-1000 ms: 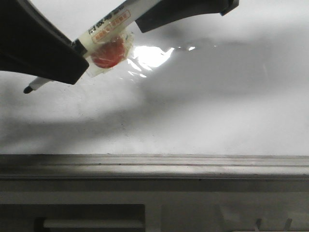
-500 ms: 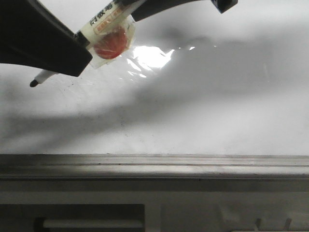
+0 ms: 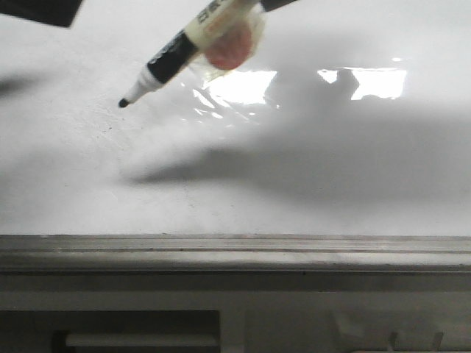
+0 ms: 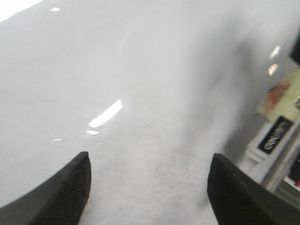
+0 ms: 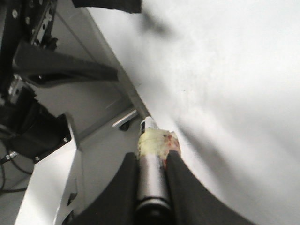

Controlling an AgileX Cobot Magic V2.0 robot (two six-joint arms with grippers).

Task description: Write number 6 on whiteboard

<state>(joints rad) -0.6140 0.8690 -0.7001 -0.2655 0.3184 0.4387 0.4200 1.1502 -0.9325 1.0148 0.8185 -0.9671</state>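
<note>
Marker (image 3: 193,37) in right gripper (image 5: 152,176), tip just off whiteboard (image 3: 331,184)

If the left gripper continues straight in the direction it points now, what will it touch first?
Most likely the whiteboard. In its wrist view the left gripper is open and empty, and only bare white board fills the space ahead. The marker sits off to one side. Depth is unclear.

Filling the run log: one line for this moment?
right gripper: shut on marker | tip off whiteboard | no stroke visible | left gripper: open, empty
</note>
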